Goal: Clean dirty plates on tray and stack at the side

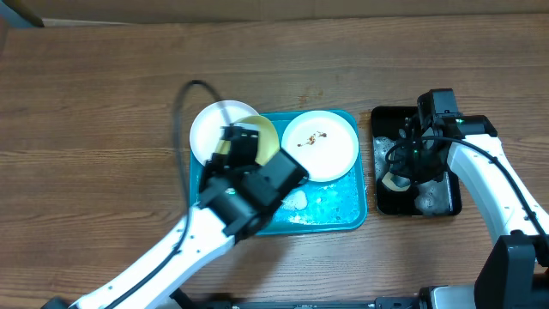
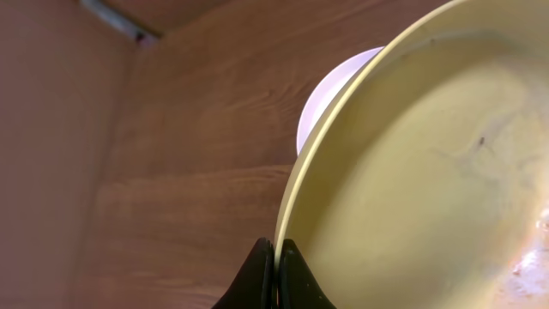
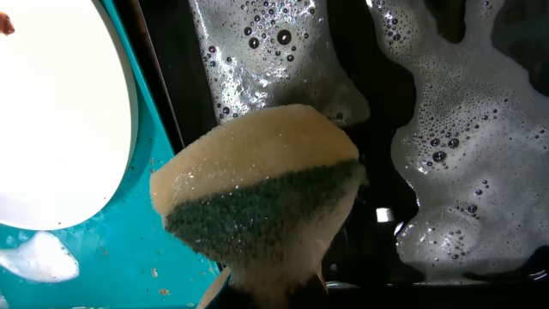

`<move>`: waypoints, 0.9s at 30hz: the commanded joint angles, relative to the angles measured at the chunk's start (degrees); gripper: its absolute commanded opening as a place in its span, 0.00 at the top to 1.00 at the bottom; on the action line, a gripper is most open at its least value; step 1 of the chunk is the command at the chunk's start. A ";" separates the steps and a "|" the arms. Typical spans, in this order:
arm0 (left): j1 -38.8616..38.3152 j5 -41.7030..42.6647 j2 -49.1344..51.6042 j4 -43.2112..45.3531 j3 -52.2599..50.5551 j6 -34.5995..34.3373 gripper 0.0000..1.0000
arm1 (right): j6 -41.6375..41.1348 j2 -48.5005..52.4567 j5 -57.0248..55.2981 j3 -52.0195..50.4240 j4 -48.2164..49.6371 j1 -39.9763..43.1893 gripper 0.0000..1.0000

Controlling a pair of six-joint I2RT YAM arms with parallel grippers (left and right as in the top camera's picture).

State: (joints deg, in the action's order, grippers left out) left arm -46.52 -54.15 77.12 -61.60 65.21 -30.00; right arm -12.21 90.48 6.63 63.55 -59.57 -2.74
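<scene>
while pinched shut on the rim of the yellow-green plate point(image 2: 412, 172), tilted over the turquoise tray point(image 1: 334, 219), hold left gripper point(image 2: 276, 273) firm; bring right gripper point(image 3: 270, 293), closed on the wet sponge point(image 3: 257, 197) above the black tray point(image 1: 383, 202), across and scrub centre outward, clear of the white plate point(image 1: 210, 129).

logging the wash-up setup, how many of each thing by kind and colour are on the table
white plates: 2
yellow-green plate: 1
turquoise tray: 1
black tray: 1
sponge: 1
total: 6
</scene>
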 commanded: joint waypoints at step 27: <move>-7.96 -21.20 9.25 2.29 1.20 5.99 0.96 | 0.46 -1.22 0.35 0.90 0.33 0.15 0.96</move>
State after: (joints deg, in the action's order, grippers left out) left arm -54.04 -73.14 86.06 -59.55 65.21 -23.77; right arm -11.99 90.48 6.66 63.53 -59.55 -2.74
